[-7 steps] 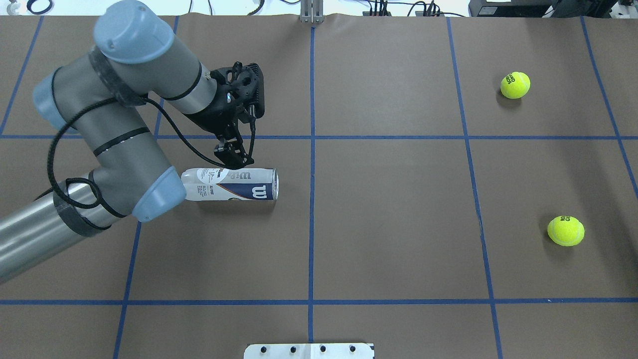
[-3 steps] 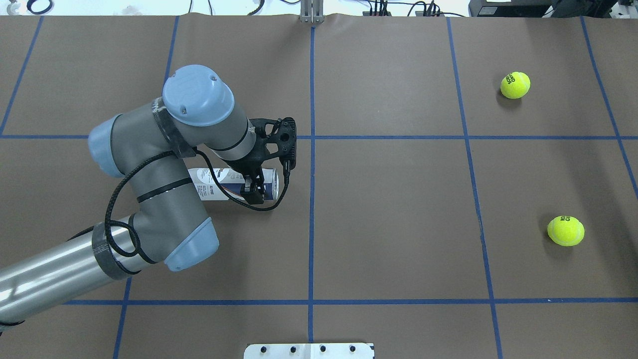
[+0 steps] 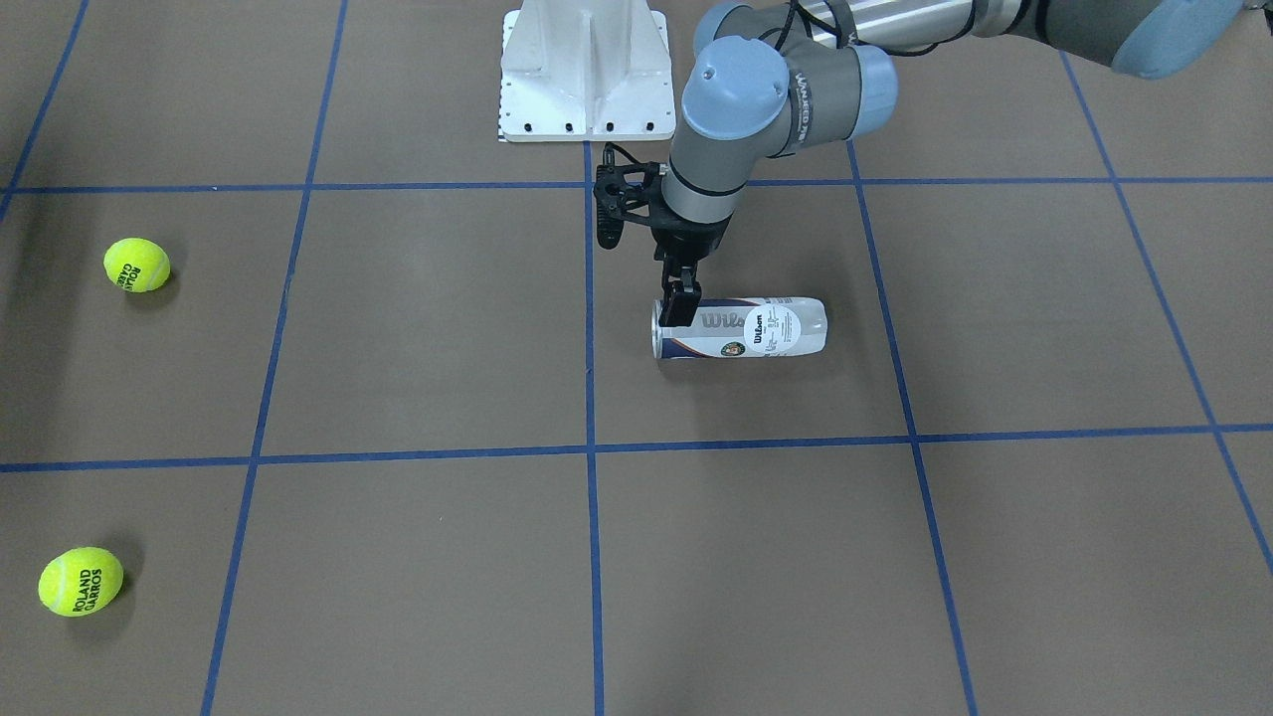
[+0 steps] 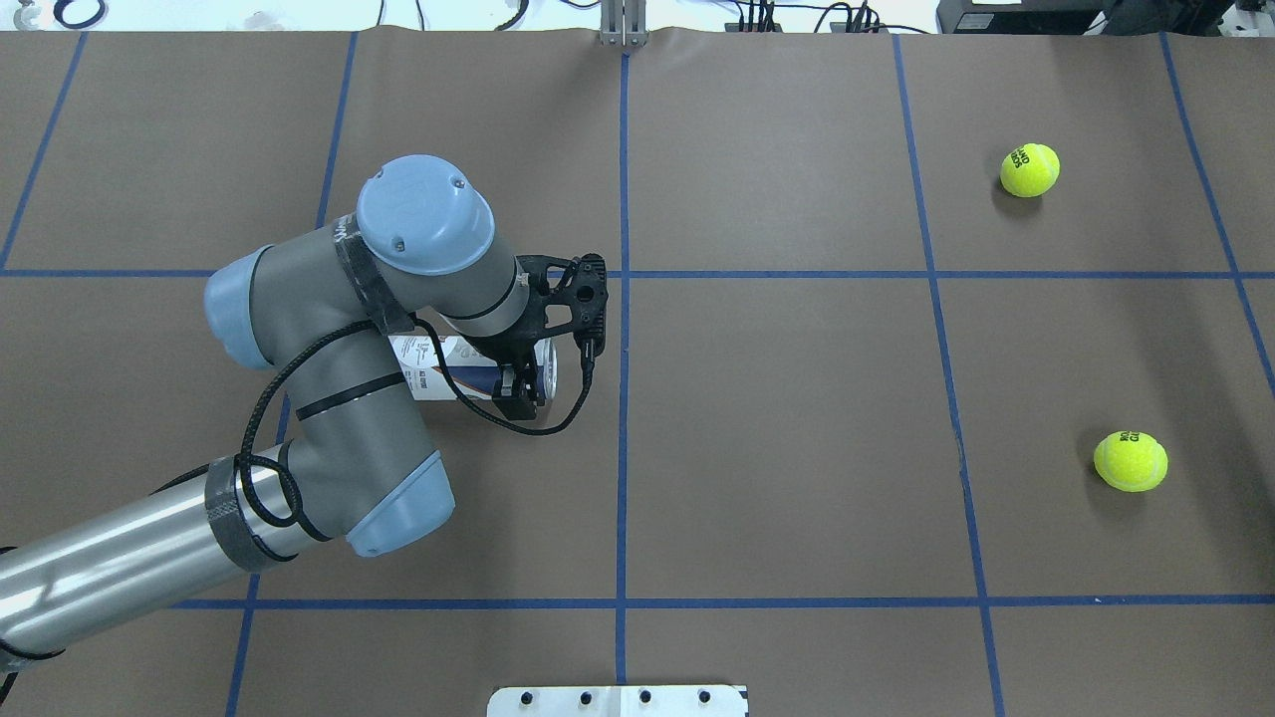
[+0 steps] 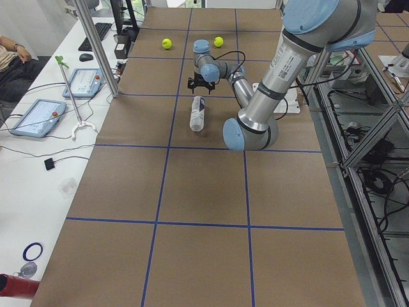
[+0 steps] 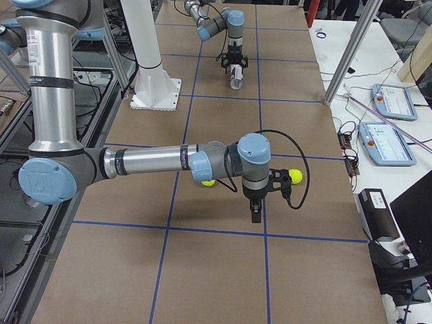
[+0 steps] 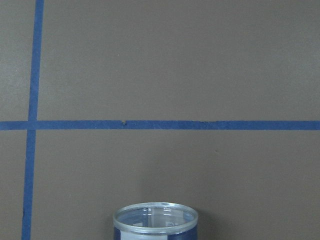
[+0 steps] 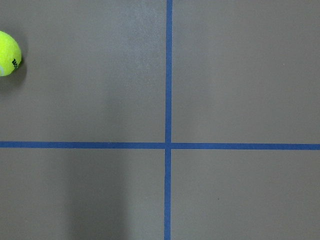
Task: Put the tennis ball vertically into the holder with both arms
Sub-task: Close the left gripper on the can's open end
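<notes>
Front view, left hand: my left hand point(image 3: 679, 306) points straight down, fingers wide open, with nothing gripped.
Front view, holder: the holder point(image 3: 756, 328) lies on its side on the desk point(image 3: 418, 328). Its open end is directly below the hand and its closed end points off to my left. I cannot tell whether hand and rim touch.
Front view, balls: the nearer tennis ball point(image 3: 136, 265) and the farther tennis ball point(image 3: 81, 582) lie well apart from the hand, on my right.
Overhead view: my left hand point(image 4: 520, 393) overlaps the holder's open end. My forearm covers the holder's other end point(image 4: 438, 363).
Left-side view: my left hand point(image 5: 199, 85) hangs over the far end of the holder point(image 5: 197, 115).
Right-side view, right hand: my right hand point(image 6: 256, 214) points down above the desk, between the nearer tennis ball point(image 6: 208, 182) and the farther tennis ball point(image 6: 295, 176). I cannot tell how wide its fingers stand.
Left wrist view: the holder's open rim point(image 7: 155, 219) sits at the lower edge. No fingers are in view.
Right wrist view: one tennis ball point(image 8: 9, 52) sits at the upper left edge. Crossed blue tape lines point(image 8: 168, 145) lie on the desk below the hand.
</notes>
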`<state>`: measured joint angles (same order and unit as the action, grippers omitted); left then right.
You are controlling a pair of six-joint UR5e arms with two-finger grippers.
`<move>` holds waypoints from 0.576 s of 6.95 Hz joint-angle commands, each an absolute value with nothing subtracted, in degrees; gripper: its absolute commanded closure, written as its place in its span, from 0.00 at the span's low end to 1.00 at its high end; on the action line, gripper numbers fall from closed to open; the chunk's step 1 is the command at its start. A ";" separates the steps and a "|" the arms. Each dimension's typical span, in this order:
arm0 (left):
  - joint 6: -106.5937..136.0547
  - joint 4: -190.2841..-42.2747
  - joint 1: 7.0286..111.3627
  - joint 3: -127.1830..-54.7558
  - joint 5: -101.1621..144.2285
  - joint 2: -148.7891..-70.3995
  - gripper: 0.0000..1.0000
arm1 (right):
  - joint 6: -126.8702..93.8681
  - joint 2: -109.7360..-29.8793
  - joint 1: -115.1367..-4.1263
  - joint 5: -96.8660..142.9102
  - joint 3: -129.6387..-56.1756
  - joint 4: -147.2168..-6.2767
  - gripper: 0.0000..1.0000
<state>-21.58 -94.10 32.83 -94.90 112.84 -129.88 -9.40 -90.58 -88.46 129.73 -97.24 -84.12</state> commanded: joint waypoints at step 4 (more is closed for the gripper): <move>-21.01 -94.83 32.26 -88.77 110.74 -132.45 0.01 | -9.40 -91.49 -88.42 129.73 -97.12 -82.79 0.00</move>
